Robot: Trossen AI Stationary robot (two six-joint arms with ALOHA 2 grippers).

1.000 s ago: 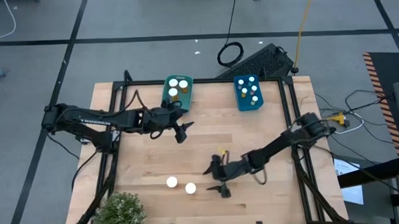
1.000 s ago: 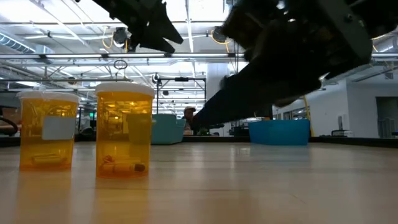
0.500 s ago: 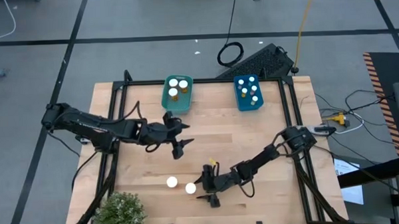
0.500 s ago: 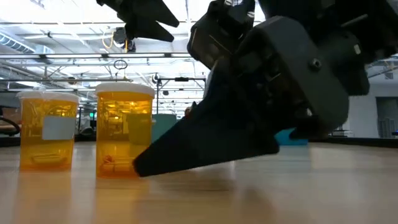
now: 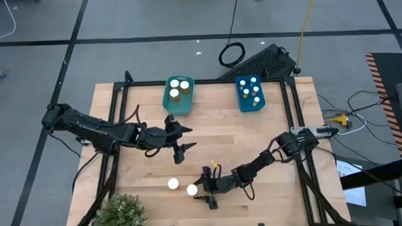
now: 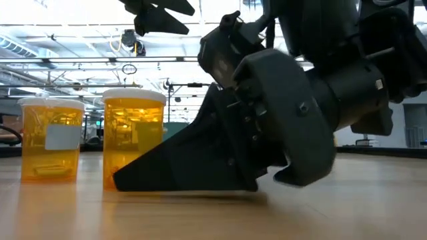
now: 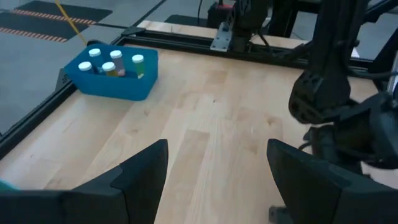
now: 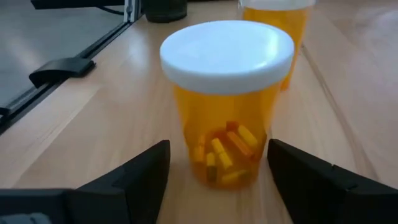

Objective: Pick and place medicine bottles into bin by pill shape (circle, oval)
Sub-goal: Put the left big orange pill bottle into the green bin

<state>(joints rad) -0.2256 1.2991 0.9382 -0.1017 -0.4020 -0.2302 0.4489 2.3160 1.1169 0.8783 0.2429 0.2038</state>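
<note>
Two orange medicine bottles with white caps stand upright on their bases near the table's near edge, one (image 5: 191, 190) closer to my right gripper (image 5: 205, 191) and one (image 5: 172, 184) farther left. My right gripper is open and low over the table. Its fingers stand on either side of the nearer bottle (image 8: 227, 106) without touching it; oblong pills lie in that bottle's bottom. The second bottle (image 8: 273, 18) stands just behind. My left gripper (image 5: 180, 142) hangs open above the table's middle, holding nothing.
A teal bin (image 5: 167, 101) with bottles and a blue bin (image 5: 242, 101) with several bottles sit at the far edge. A potted plant (image 5: 121, 213) stands at the near left corner. The black frame rails (image 5: 115, 149) run along the table's sides.
My right gripper has moved toward the table's left and near edges and come down to the table, its open fingers now around the nearer bottle. My left gripper has drifted from beside the teal bin toward the table's middle. Both bottles have stayed put.
</note>
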